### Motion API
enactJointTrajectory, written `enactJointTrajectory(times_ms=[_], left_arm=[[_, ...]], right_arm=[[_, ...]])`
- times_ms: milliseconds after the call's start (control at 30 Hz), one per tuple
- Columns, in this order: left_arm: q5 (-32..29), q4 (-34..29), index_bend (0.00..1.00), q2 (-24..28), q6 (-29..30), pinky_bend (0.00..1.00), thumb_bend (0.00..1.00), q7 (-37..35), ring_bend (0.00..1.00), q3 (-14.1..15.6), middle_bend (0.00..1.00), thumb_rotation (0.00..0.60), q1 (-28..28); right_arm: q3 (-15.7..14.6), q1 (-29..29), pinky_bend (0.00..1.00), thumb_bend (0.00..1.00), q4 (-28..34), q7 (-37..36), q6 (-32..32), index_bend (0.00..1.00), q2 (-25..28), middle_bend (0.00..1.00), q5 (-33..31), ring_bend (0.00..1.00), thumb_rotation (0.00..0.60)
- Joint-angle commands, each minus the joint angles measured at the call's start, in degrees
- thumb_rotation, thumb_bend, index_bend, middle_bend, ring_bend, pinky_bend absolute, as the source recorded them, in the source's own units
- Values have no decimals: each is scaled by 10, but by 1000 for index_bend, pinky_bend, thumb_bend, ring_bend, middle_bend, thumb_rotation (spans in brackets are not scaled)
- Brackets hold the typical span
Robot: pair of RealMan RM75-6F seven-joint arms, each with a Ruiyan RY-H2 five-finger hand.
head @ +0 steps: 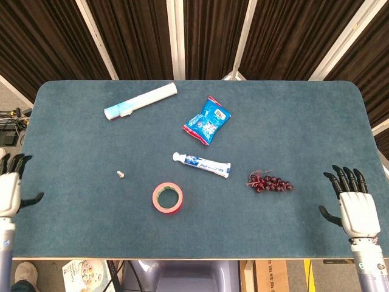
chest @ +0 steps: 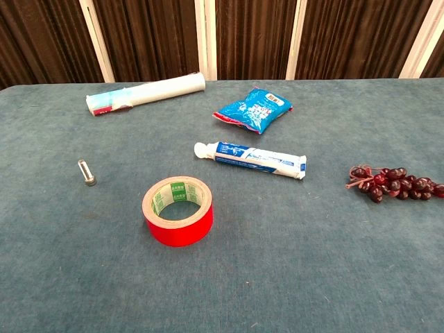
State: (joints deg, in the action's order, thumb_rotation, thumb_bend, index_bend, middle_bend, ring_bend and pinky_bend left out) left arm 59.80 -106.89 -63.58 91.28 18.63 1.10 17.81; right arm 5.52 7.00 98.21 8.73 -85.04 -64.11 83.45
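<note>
The small metal cylinder [head: 120,174] lies released near the desk's [head: 304,121] left edge, and both the left hand [head: 8,190] and right hand [head: 355,207] are spread wide, holding nothing.

You have before you a table [head: 292,121] covered in matt teal cloth with a short, felt-like nap. At its nine o'clock lies a small cylinder [chest: 87,173], shiny like metal. Toward six o'clock, a tape roll [chest: 177,210]: glossy red plastic outside, paper-like label inside. At centre, a toothpaste tube [chest: 253,159] of smooth printed plastic. At twelve, a crinkled glossy foil snack bag [chest: 252,109]. At eleven, a smooth white plastic tube [chest: 146,93]. At three, glossy dark-red grapes [chest: 393,183], plastic-looking. Your left hand [head: 8,190] and right hand [head: 354,207]: pale matt shells, black fingers.
</note>
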Motion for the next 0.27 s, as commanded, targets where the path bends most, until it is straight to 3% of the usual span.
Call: enactJointTrajectory(times_ms=[33,267], left_arm=[[16,21,163,-11,12,106,258,-20,0,5,85,600,-21],[74,32,160,-11,26,108,258,-67,0,0,88,600,-42]], right_arm=[[-1,-7,0,213,-5,-21,-16,204,2,115,18,79,600],[-1,-10,0,214,2,-29,-11,204,14,115,11,79,600]])
